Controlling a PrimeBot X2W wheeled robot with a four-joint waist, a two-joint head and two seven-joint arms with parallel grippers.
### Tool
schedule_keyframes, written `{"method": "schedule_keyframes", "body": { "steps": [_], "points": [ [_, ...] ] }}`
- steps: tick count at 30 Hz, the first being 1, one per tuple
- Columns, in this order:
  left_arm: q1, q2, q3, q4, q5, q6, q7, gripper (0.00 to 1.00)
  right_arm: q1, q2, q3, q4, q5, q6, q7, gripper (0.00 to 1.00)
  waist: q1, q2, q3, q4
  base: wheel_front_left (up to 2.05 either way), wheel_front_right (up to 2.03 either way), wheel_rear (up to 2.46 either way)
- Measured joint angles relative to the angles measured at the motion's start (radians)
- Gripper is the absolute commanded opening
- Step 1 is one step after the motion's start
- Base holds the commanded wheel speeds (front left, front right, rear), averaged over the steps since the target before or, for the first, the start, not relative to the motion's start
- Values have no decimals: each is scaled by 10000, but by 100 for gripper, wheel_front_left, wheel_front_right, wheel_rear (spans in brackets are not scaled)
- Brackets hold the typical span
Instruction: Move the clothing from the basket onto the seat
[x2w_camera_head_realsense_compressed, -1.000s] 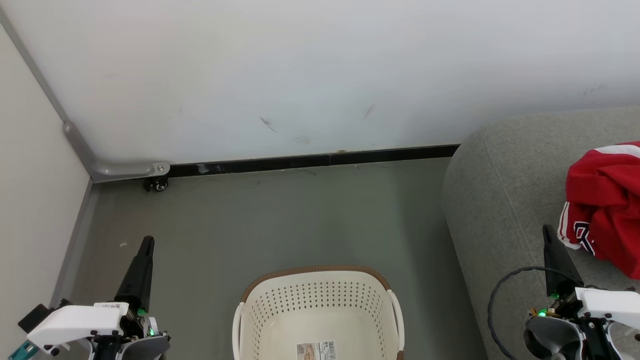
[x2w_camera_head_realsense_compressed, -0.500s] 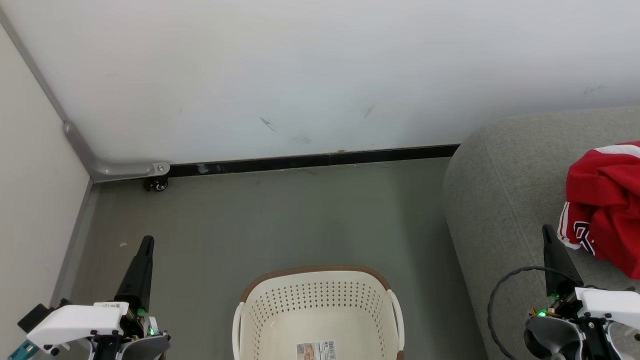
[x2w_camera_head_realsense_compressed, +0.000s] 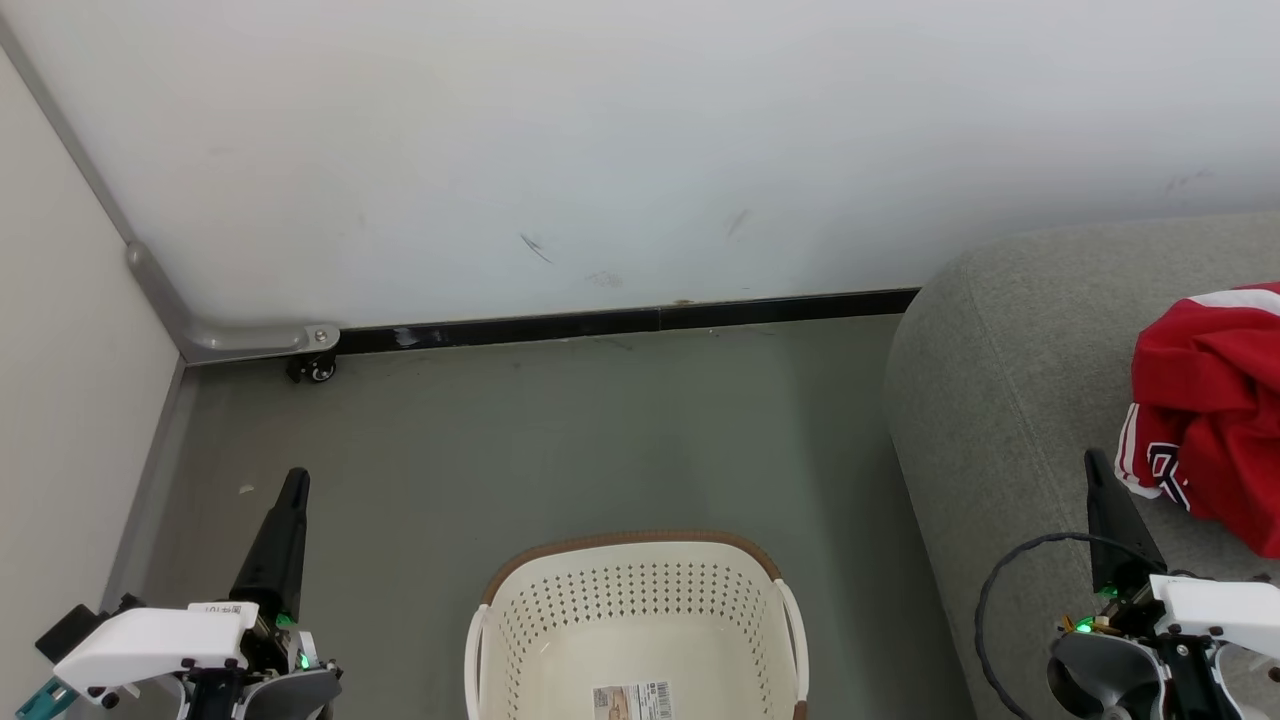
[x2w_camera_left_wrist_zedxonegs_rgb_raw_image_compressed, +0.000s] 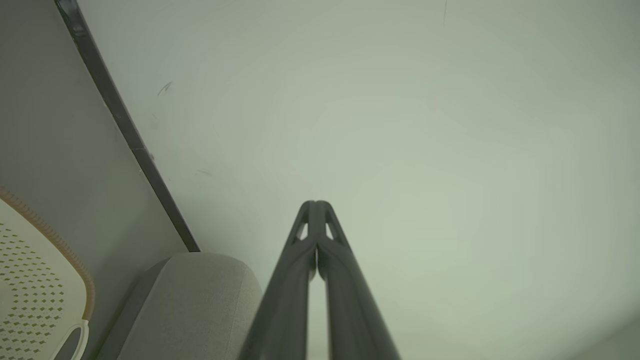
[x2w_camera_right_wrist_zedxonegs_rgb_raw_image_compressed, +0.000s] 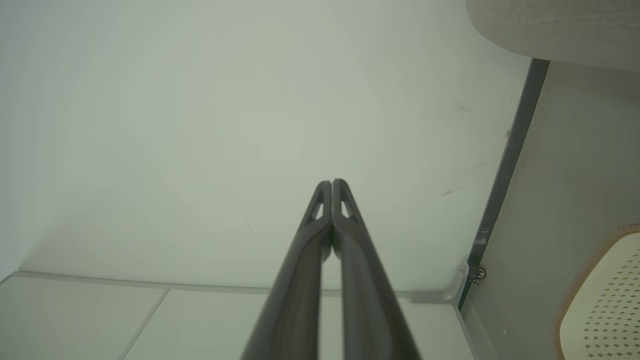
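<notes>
Black left tool (x2w_camera_left_wrist_zedxonegs_rgb_raw_image_compressed: 316, 204) and right tool (x2w_camera_right_wrist_zedxonegs_rgb_raw_image_compressed: 331, 183) are both clenched tight, empty, touching nothing.

White wrist housings (x2w_camera_head_realsense_compressed: 150, 640), black tapered fingers (x2w_camera_head_realsense_compressed: 275, 545), green LEDs (x2w_camera_head_realsense_compressed: 300, 662), cable (x2w_camera_head_realsense_compressed: 1010, 570).

Open floor (x2w_camera_head_realsense_compressed: 600, 440) between basket (x2w_camera_head_realsense_compressed: 630, 600) and wall (x2w_camera_head_realsense_compressed: 600, 150); seat (x2w_camera_head_realsense_compressed: 1000, 400) blocks right, side wall (x2w_camera_head_realsense_compressed: 60, 350) blocks left.

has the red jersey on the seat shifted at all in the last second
No. The red jersey lies in the same spot on the grey seat, its white-striped edge no nearer the seat's rounded corner than before.
</notes>
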Motion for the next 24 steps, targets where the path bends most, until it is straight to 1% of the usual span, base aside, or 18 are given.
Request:
{"method": "schedule_keyframes", "body": {
  "steps": [24],
  "points": [
    [8,0,-21,-109,0,86,-40,0,0,0,8,-2,0,0,0,0,0,1,3,-1,0,0,0]
  ]
}}
